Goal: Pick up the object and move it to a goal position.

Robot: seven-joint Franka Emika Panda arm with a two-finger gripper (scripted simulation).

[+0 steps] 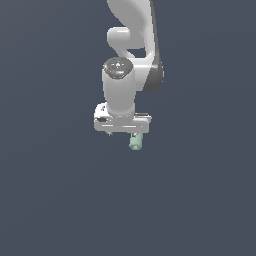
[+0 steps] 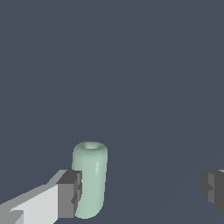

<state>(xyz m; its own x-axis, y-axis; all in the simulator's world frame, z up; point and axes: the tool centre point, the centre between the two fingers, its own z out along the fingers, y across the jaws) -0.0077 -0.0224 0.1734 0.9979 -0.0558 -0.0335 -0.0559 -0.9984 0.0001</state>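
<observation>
The object (image 2: pixel 89 179) is a small pale mint-green stubby cylinder with a hollow end. In the wrist view it sits between the open fingers, right next to one dark finger pad (image 2: pixel 70 192), with a wide gap to the other pad (image 2: pixel 213 190). My gripper (image 2: pixel 142 192) is open and holds nothing. In the exterior view the object (image 1: pixel 135 142) shows just below the white hand, toward the exterior view's right. The gripper (image 1: pixel 123 133) hangs straight down over it, and its fingers are mostly hidden by the hand.
A plain dark grey-blue surface (image 1: pixel 60 200) fills both views. The white-grey arm (image 1: pixel 132 45) rises behind the hand to the top of the exterior view. No goal marker shows.
</observation>
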